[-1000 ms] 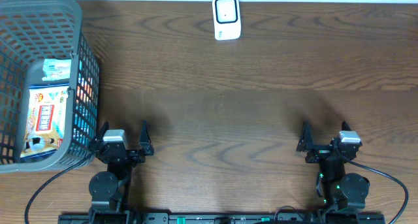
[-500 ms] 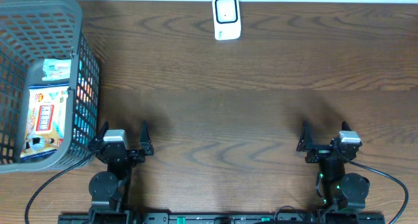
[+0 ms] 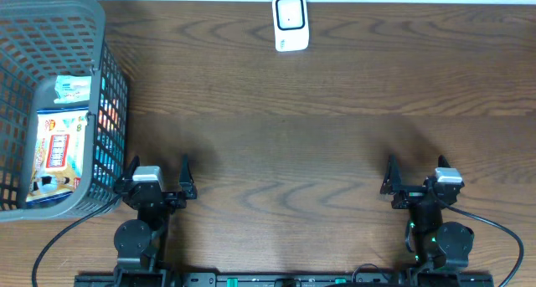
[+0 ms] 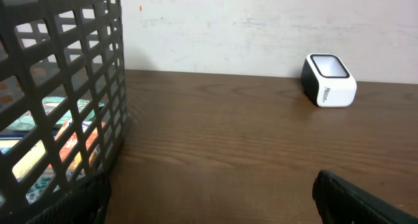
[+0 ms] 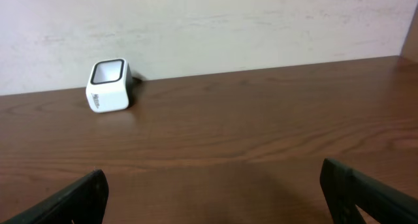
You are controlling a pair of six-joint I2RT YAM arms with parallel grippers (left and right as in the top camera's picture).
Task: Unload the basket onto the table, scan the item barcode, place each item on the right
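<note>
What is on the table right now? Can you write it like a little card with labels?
scanner: white, at the far edge of the table, standing alone
basket: grey, on the left side, with packets inside
big packet: lying in the basket
left tool: open, empty, beside the basket
right tool: open, empty, at the near edge on the right
scanning: not yet begun
</note>
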